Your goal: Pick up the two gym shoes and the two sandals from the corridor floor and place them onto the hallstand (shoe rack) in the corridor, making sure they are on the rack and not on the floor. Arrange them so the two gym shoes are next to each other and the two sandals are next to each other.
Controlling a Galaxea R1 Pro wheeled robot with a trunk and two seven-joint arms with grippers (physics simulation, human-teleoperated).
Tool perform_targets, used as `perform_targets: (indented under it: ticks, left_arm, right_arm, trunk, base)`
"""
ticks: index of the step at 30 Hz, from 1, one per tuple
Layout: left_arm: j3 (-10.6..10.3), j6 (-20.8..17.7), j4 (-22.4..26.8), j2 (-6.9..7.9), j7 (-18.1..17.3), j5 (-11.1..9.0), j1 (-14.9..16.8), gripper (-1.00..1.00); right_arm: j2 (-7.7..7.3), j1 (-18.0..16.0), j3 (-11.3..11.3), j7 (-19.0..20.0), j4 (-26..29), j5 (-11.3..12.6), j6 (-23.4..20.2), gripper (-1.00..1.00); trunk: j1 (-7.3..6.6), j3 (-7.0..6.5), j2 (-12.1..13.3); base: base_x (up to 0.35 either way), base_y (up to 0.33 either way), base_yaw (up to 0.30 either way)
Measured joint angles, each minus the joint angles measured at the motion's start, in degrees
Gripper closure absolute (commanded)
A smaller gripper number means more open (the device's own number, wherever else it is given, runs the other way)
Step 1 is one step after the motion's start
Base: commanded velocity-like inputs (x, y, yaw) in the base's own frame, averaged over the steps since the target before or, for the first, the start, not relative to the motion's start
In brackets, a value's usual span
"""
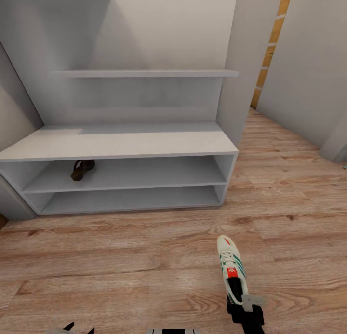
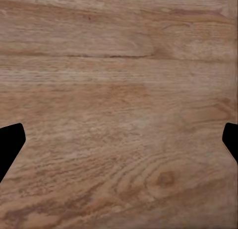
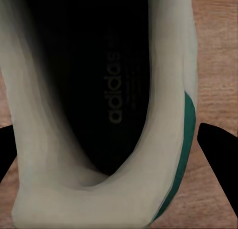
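Right claw (image 1: pixel 245 309) straddles gym shoe (image 1: pixel 231 265) heel, fingers wide, on floor (image 1: pixel 120 257) before hallstand (image 1: pixel 120 143). Close squarely on collar. One sandal (image 1: pixel 82 169) already shelved. Left claw (image 2: pixel 119 140) wide, empty.

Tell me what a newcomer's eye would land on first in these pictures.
First, the white gym shoe with green stripes, toe pointing toward the rack, its heel at the right gripper low in the head view; the right wrist view looks straight into its dark opening. Next, the pale hallstand ahead, where one brown sandal lies at the left of the upper open shelf.
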State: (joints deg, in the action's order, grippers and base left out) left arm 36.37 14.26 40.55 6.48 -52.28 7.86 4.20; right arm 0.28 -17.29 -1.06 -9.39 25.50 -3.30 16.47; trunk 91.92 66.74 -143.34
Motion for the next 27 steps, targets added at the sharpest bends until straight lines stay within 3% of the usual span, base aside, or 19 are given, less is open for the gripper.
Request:
perform_targets:
  ticks: [1, 4, 5, 6, 8, 10, 13, 18, 27]
  left_arm:
    - [0.6, -0.1, 0.0, 0.37, -1.3, 0.0, 0.0, -1.00]
    - [2.6, -0.2, -0.1, 1.23, -3.4, 0.0, 0.0, -1.00]
    - [3.9, -0.2, -0.1, 1.60, -4.3, -0.1, 0.0, -1.00]
    - [6.3, -0.3, -0.1, 2.01, -6.5, 0.0, 0.0, -1.00]
    - [8.3, -0.4, -0.1, 2.25, -8.6, 0.0, -0.1, -1.00]
    - [11.7, -0.3, -0.1, 2.46, -12.3, 0.1, -0.1, -1.00]
    - [13.3, 0.0, -0.1, 2.41, -13.8, 0.4, -0.1, -1.00]
    - [13.1, 0.1, -0.2, 1.95, -13.6, 0.8, -0.1, -1.00]
    - [12.9, 0.1, -1.0, 1.81, -13.5, 1.0, -0.1, -1.00]
  right_arm:
    - [0.80, -0.3, 0.2, 0.0, 2.3, -0.2, -4.9, 1.00]
    - [2.62, -1.0, 0.2, 0.0, 7.5, -0.2, -14.3, 1.00]
    - [3.69, -1.4, 0.3, -0.1, 10.3, -0.3, -18.1, 1.00]
    - [5.79, -2.2, 0.3, -0.3, 14.9, -0.2, -24.5, 1.00]
    - [7.48, -3.2, 0.3, -0.4, 17.6, -0.3, -28.6, 1.00]
    - [9.67, -6.9, 0.4, -0.6, 19.6, -0.3, -34.4, 1.00]
    - [9.68, -12.4, 0.3, -2.1, 19.9, -0.5, -40.6, 1.00]
    - [9.68, -17.4, 0.3, -6.6, 19.9, -0.4, -42.9, 1.00]
    - [9.71, -20.5, 1.2, -7.8, 20.1, 0.0, -44.1, 1.00]
  trunk:
    - [0.00, 0.00, 0.0]
    - [0.00, 0.00, 0.0]
    - [0.00, -0.01, 0.0]
    - [0.00, -0.01, 0.0]
    - [0.00, -0.01, 0.0]
    - [0.00, -0.01, 0.0]
    - [0.00, -0.01, 0.0]
    - [0.00, -0.01, 0.0]
    - [0.00, 0.00, 0.0]
  base:
    - [0.000, 0.000, 0.000]
    - [0.000, 0.000, 0.000]
    - [0.000, 0.000, 0.000]
    - [0.000, 0.000, 0.000]
    - [0.000, 0.000, 0.000]
    - [0.000, 0.000, 0.000]
    - [0.000, 0.000, 0.000]
    - [0.000, 0.000, 0.000]
    - [0.000, 0.000, 0.000]
